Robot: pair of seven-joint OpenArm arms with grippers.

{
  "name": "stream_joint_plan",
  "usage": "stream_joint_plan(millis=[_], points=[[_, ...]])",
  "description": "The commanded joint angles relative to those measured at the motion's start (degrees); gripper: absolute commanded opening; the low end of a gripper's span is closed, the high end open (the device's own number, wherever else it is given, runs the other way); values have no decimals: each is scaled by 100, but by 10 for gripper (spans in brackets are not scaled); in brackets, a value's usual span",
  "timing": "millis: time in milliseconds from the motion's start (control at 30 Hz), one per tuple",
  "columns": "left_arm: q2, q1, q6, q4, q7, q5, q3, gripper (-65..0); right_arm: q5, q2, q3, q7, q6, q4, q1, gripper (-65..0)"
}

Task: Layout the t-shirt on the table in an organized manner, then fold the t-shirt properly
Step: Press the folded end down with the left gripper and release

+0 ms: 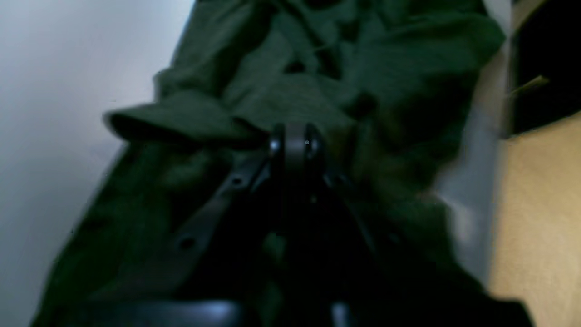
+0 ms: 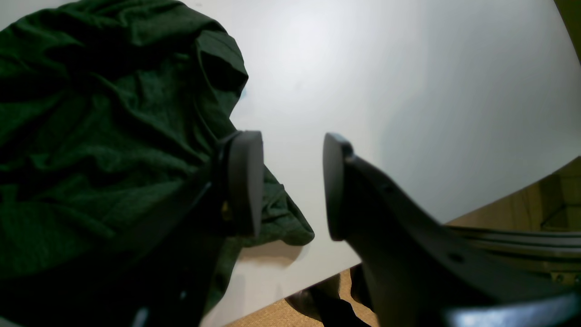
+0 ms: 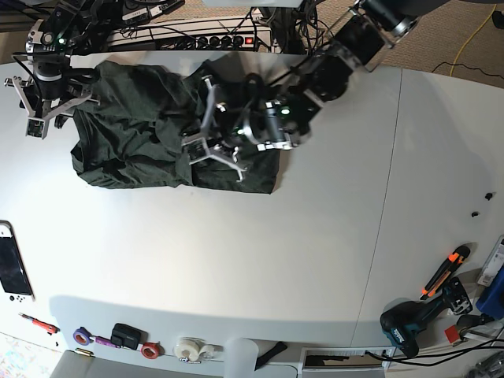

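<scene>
Meanwhile, my left fingers (image 1: 295, 136) are shut, empty, above the t-shirt (image 3: 150, 134), bunched lengthwise along the surface's (image 3: 260, 260) far edge; my right fingers (image 2: 245, 181) hang apart beside it, bare surface beyond.

White table (image 3: 315, 260); crumpled olive t-shirt (image 3: 134, 142) on far-left part.

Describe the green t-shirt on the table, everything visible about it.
The dark olive-green, plain soft-fabric t-shirt lies crumpled and heavily wrinkled, not spread flat, at the far side of the smooth white table. The left gripper is shut above it, holding nothing. The right gripper hangs open beside its edge, gripping nothing.
</scene>
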Motion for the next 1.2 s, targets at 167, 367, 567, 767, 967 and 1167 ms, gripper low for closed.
stream_joint_plan(millis=[167, 367, 567, 767, 967, 1167], points=[[800, -662, 214, -675, -413, -70, 2, -650, -28, 74, 22, 101, -50, 92, -2, -429], [1005, -1019, -184, -337, 83, -1587, -262, -650, -31, 74, 22, 103, -48, 90, -2, -429], [667, -1014, -1093, 205, 1853, -2341, -1467, -650, -28, 76, 22, 105, -50, 90, 0, -429], [-138, -669, -1438, 205, 2756, -2813, -1950, -650, -26, 76, 22, 133, -50, 90, 2, -429], [-420, -162, -1502, 197, 1609, -2347, -1947, -650, 131, 74, 17, 131, -50, 90, 2, -429], [-72, -129, -1469, -94, 1054, -1698, -1947, -650, 122, 74, 17, 109, -48, 92, 0, -429]])
